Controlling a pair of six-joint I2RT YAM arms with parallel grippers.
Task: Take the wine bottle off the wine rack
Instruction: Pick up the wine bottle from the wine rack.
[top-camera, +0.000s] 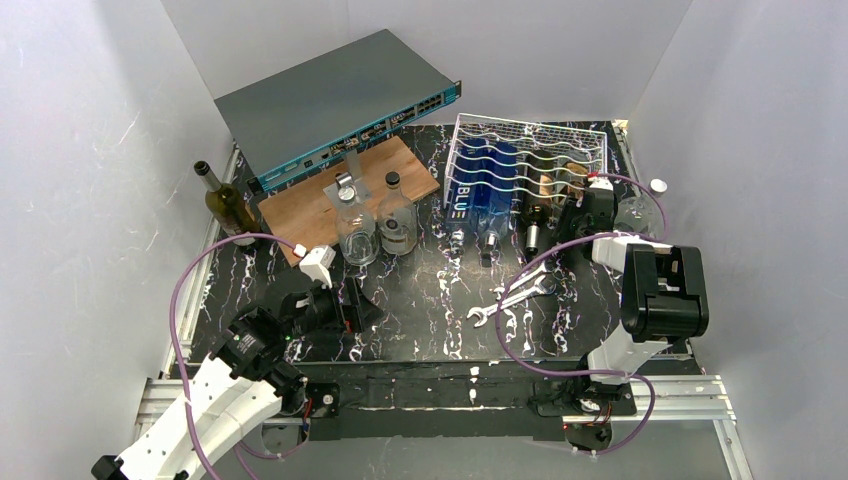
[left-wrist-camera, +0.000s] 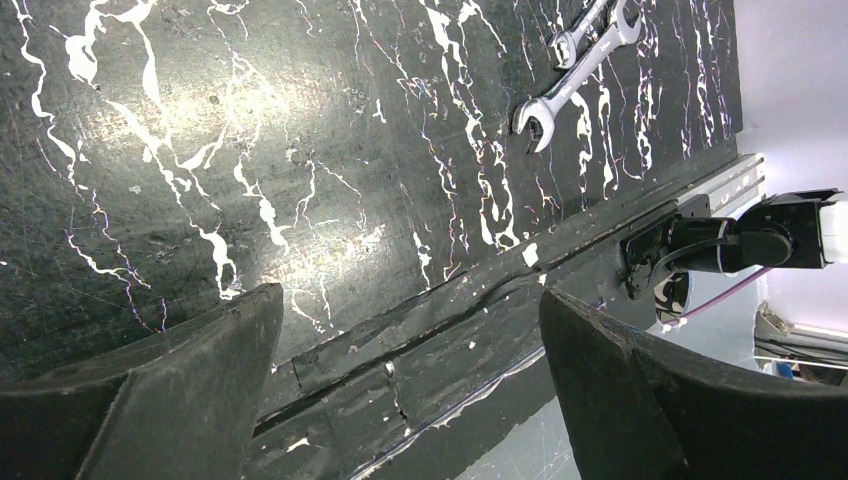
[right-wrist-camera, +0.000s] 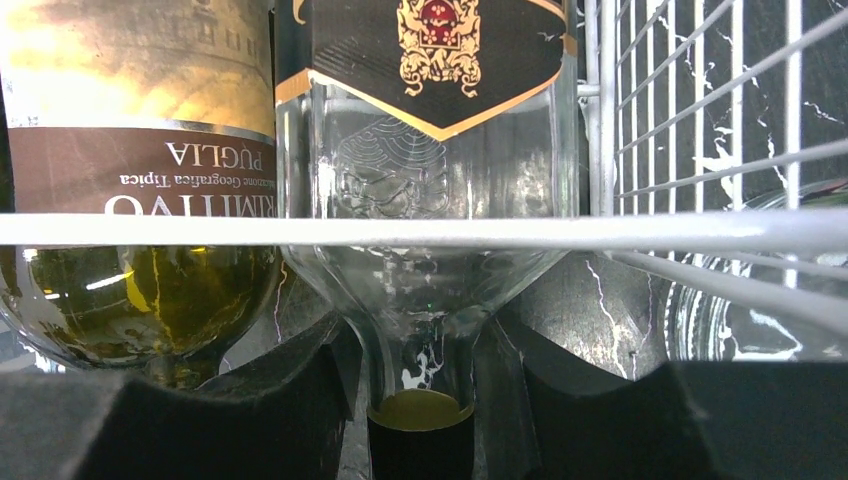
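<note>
On my right wrist feed the wine bottle, clear embossed glass under a black-and-gold label, lies in the wine rack with its neck pointing toward the near side. The right gripper has one matte black finger on each side of that neck, very close. I cannot tell whether they are pressing it. One white rack wire crosses in front of the bottle's shoulder. Just beside it on the left lies a greenish Primitivo bottle with a brown label band, leaving little room on that side. To the right there is open wire grid, with a clear glass bottle beyond it.

From above I count three bottles in the rack's scalloped white wire cradles, the leftmost a blue bottle. The left gripper hangs released, fingers wide apart, over the black, white-veined table close to its near edge. Two chrome wrenches lie on open tabletop between the rack and the arm bases.
</note>
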